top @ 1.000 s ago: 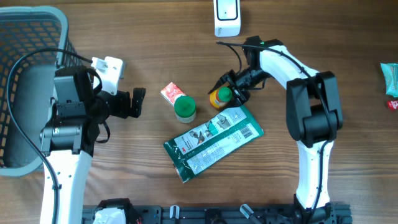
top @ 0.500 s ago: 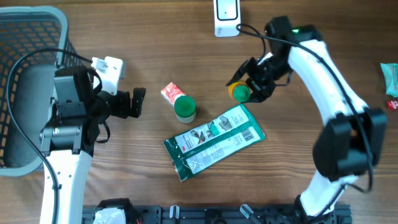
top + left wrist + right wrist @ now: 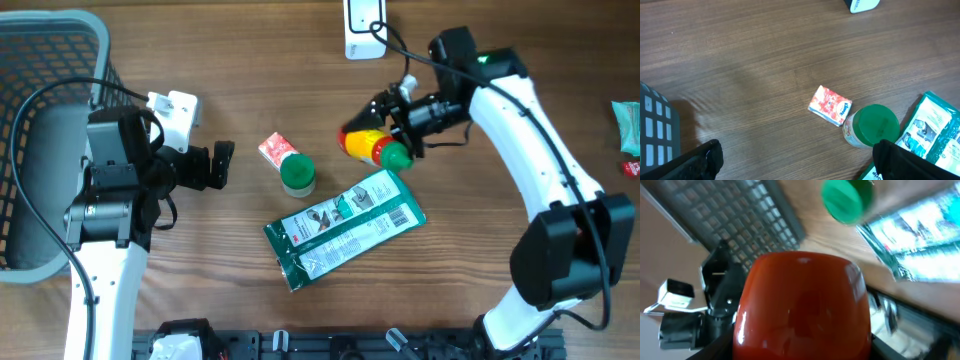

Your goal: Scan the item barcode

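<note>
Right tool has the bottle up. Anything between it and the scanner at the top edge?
Nothing visible lies between the bottle in the right tool and the white scanner; only a thin black cable loops beside that gap.

Brown wood-grain table [image 3: 250, 80]. At the far left edge, a grey plastic lattice basket [image 3: 60, 25]. At the top edge, near the middle, a white plastic scanner block [image 3: 365, 30]. Around the centre, a small red-and-white tissue packet [image 3: 274, 149] lying flat, with a clear upright jar with a green lid [image 3: 297, 175] just beside its corner. Near these, toward the front, a flat green-and-white printed pouch [image 3: 343, 228], laid slantwise, barcode showing near its right end. Well apart, at the right edge, a teal packet [image 3: 628, 125] and a small red wrapper [image 3: 631, 168], both cut off by the frame.
</note>
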Controlling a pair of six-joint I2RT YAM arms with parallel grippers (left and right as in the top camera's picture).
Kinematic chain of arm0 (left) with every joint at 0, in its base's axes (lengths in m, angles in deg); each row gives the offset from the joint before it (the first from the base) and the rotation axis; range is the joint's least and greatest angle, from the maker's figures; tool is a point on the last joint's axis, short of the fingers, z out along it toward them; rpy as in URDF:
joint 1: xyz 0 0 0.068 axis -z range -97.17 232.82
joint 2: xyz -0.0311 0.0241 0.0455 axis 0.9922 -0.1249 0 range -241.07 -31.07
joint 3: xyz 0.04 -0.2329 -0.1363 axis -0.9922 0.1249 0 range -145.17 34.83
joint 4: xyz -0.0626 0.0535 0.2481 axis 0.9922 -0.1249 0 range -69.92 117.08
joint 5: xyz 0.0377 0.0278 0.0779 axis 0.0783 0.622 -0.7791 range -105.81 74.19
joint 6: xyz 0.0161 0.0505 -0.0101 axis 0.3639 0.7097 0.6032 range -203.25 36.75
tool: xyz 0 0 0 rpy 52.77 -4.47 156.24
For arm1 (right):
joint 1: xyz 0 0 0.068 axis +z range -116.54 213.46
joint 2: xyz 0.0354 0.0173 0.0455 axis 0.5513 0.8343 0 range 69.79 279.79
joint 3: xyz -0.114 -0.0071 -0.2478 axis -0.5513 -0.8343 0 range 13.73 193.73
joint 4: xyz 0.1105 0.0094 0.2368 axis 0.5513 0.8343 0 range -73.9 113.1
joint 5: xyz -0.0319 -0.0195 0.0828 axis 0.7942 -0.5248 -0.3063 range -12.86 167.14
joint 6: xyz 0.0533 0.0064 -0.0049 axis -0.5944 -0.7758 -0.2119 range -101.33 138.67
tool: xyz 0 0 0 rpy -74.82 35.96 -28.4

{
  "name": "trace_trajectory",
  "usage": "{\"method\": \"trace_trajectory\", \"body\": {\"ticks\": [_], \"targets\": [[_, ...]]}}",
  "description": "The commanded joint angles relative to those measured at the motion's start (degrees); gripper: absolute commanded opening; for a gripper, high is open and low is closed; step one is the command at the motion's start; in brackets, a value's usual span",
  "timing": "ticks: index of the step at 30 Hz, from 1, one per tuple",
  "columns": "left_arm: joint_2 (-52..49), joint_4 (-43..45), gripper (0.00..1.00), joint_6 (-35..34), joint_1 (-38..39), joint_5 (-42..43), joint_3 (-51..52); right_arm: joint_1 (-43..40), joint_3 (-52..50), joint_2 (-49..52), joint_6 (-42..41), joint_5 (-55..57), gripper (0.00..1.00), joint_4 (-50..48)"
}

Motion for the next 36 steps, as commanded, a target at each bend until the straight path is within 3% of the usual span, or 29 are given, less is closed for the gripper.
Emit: {"method": "trace_trajectory", "body": {"ticks": [1,4,8,18,30,32,33,36], "targets": [[-0.28,0.13,1.0,-0.5,-0.31,1.07,0.37,0.98,-8.02,-0.2,-5.62,-11.91,0.53,-9.94],[-0.28,0.13,1.0,-0.5,-0.31,1.07,0.37,1.09,-17.0,-0.17,-16.22,-23.3,0.5,-26.49],[-0.28,0.13,1.0,-0.52,-0.31,1.07,0.37,1.09,-22.62,-0.17,-31.23,-27.58,0.5,-44.46],[-0.28,0.13,1.0,-0.5,-0.31,1.07,0.37,0.42,-23.06,-0.17,-47.93,-29.4,0.5,-53.42],[-0.28,0.13,1.0,-0.5,-0.31,1.07,0.37,-0.2,-23.06,-0.17,-48.17,-29.31,0.49,-55.01],[-0.28,0.13,1.0,-0.5,-0.31,1.07,0.37,-0.22,-23.06,-0.17,-43.82,-20.41,0.47,-58.66],[-0.28,0.11,1.0,-0.52,-0.31,1.07,0.37,-0.22,-23.06,-0.17,-39.67,-16.04,0.39,-59.45],[-0.28,0.13,1.0,-0.52,-0.31,1.07,0.37,-0.22,-23.06,-0.2,-32.5,-12.04,0.38,-56.26]]}}
